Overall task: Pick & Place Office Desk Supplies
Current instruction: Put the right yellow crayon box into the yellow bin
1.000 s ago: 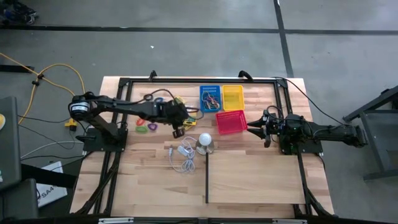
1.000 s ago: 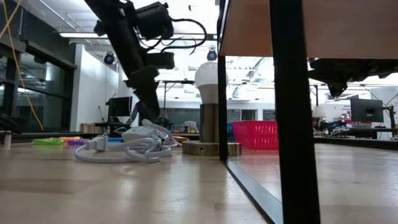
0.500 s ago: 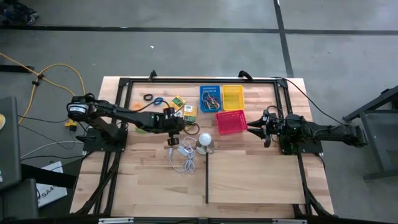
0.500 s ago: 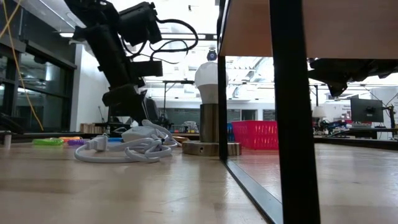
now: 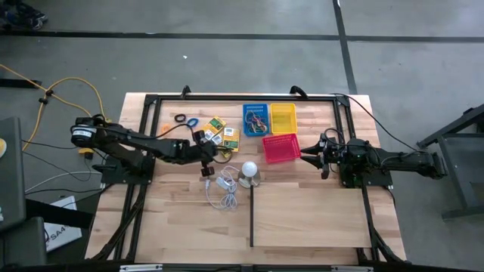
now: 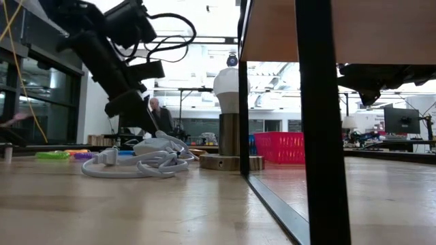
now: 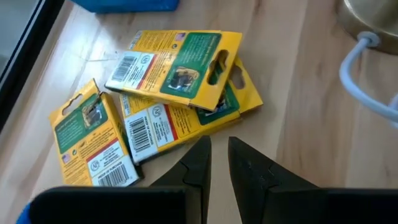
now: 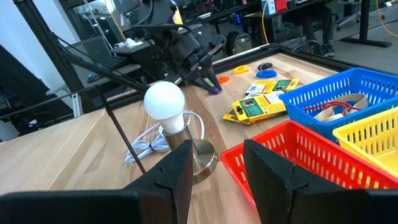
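Left gripper low over the packets, nothing held; snagging the cord is the risk.

High view: the left gripper (image 5: 206,157) hangs mid-desk between the yellow-and-green packets (image 5: 224,134) and the coiled white cord (image 5: 224,189); the right gripper (image 5: 316,153) waits beside the red basket (image 5: 280,148). Left wrist view: its jaws are nearly together and empty, the packets (image 7: 171,93) overlap, so a grab may lift two. Right wrist view: those jaws are spread, probably empty.

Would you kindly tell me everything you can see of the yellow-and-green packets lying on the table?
The yellow-and-green packets are flat card-like rectangles with yellow borders, green panels, white barcode labels and hang slots. Three show in the left wrist view: two overlap in a skewed stack, the third lies apart beside them, flat on the wooden table. They sit near the blue basket. The left gripper points at them, nearly closed, without touching.
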You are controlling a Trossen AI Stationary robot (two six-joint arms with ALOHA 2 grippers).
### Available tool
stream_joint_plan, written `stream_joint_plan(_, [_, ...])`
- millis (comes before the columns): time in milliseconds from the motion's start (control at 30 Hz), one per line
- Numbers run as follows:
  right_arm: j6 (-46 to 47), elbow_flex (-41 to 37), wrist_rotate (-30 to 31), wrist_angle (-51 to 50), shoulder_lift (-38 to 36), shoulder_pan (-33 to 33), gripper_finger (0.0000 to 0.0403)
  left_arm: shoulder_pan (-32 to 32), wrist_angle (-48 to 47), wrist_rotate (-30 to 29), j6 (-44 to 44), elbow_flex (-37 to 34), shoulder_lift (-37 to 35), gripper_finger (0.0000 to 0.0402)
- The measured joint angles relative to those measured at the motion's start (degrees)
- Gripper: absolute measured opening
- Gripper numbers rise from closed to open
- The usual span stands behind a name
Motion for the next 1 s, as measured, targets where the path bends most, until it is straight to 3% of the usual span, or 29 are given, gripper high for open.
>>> stream_joint_plan(167, [0.0,0.0,0.0,0.0,0.0,0.0,0.0130,2.7,3.4,2.4,-4.0,-1.5,0.0,0.0049])
stream_joint_plan(433, [0.0,0.0,0.0,0.0,0.0,0.0,0.0130,9.0,6.5,14.3,-14.4,-1.5,0.0,0.0049])
stream_joint_plan(767, [0.0,0.0,0.0,0.0,0.0,0.0,0.0130,18.5,9.6,24.2,-35.6,-1.5,0.0,0.0049])
stream_joint_plan(900, [0.0,0.0,0.0,0.0,0.0,0.0,0.0130,21.8,10.0,31.6,-40.0,-1.5,0.0,0.0049])
stream_joint_plan(1000, [0.0,0.0,0.0,0.0,0.0,0.0,0.0130,23.1,10.6,33.5,-42.1,-1.5,0.0,0.0049])
